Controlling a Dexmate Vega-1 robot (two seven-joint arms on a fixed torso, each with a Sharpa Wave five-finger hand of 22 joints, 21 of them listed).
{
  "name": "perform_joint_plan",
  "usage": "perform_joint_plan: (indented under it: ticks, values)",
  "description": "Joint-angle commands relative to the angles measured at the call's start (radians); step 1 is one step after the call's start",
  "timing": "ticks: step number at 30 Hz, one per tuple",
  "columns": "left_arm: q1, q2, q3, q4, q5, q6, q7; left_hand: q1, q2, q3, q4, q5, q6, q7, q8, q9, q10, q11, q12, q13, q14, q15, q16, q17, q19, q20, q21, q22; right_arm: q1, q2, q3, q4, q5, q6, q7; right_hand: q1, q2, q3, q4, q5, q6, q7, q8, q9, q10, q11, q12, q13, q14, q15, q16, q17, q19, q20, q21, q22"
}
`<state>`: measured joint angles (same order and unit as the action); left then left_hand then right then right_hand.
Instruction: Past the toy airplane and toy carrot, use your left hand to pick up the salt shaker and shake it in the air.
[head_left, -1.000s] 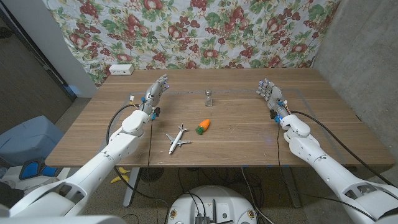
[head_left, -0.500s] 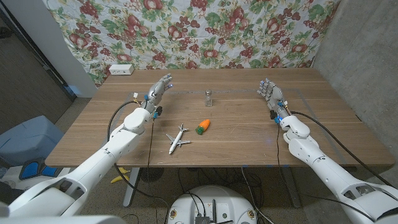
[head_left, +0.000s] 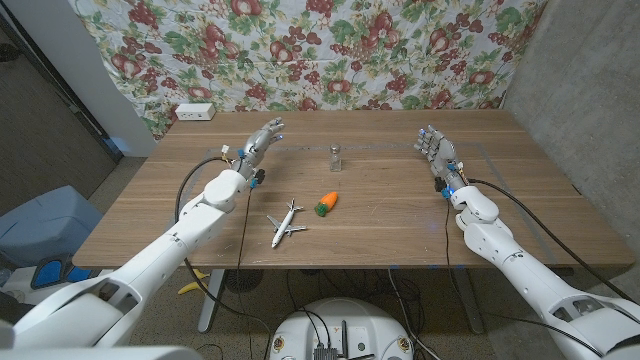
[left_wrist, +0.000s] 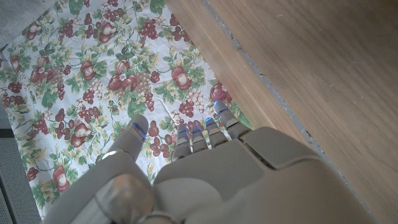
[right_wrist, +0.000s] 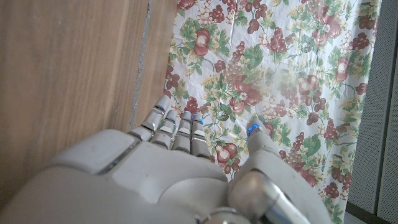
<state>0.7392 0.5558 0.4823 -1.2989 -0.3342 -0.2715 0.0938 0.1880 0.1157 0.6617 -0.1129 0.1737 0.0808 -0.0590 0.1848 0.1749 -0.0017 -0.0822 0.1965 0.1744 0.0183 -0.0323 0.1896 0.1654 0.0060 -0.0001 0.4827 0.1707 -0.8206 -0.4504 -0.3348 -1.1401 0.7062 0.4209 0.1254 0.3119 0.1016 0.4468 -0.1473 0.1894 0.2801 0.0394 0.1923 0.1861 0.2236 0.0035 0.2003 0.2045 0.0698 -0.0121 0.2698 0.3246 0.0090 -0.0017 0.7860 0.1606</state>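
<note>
Glass salt shaker (head_left: 335, 157) small, contents unclear

A white toy airplane (head_left: 286, 222), an orange carrot (head_left: 327, 203) with green top, brown wooden table (head_left: 380, 215), red-and-green fruit-print cloth (head_left: 330, 50).

The head camera looks down from above the near edge, taking in the whole wooden surface (head_left: 380, 215) with the floral cloth (head_left: 330, 50) hanging at twelve o'clock. The left wrist camera sits tight behind the left robot hand (left_wrist: 205, 177), facing that same cloth (left_wrist: 93, 81) across the far edge. The right wrist camera rides equally close on the right robot hand (right_wrist: 168, 180), sharing cloth (right_wrist: 280, 68) and surface (right_wrist: 68, 68).
</note>
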Motion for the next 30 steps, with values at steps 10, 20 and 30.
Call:
perform_joint_plan:
  ticks: [10,20,30]
  values:
    - [-0.034,0.016,0.042,-0.011,0.071,0.042,-0.012,-0.004,-0.087,-0.035,-0.05,-0.004,-0.018,-0.022,-0.002,0.003,-0.012,-0.015,-0.007,0.004,0.0,-0.039,-0.009,0.004,0.012,-0.012,-0.027,0.0,-0.017,-0.009,-0.001,-0.026,-0.011,0.0,-0.022,-0.005,0.008,-0.005,0.0,-0.001,0.018,0.006,0.007,0.002,0.023,-0.001,0.008,0.001,0.016,0.005,-0.001,-0.008,0.02,0.0,-0.014,0.004]
    - [-0.056,0.025,0.066,-0.027,0.109,0.087,-0.017,0.01,-0.122,-0.046,-0.068,-0.001,-0.029,-0.024,0.003,0.004,-0.023,-0.021,-0.011,0.005,0.004,-0.04,-0.007,0.005,0.044,-0.006,-0.029,0.001,-0.025,-0.014,0.001,-0.035,-0.015,0.002,-0.031,-0.005,0.012,-0.007,-0.001,-0.001,0.027,0.007,0.009,0.002,0.03,0.001,0.009,0.0,0.019,0.006,-0.001,-0.016,0.029,0.002,-0.025,0.004]
    - [-0.072,0.025,0.088,-0.036,0.148,0.113,-0.012,0.026,-0.131,-0.046,-0.073,0.001,-0.036,-0.023,0.006,0.004,-0.023,-0.019,-0.01,0.006,0.007,-0.041,-0.006,0.005,0.051,-0.004,-0.033,0.002,-0.034,-0.02,0.003,-0.047,-0.017,0.001,-0.039,-0.007,0.014,-0.009,-0.001,0.0,0.032,0.008,0.01,0.002,0.037,0.002,0.01,0.0,0.024,0.007,0.0,-0.021,0.035,0.002,-0.033,0.004]
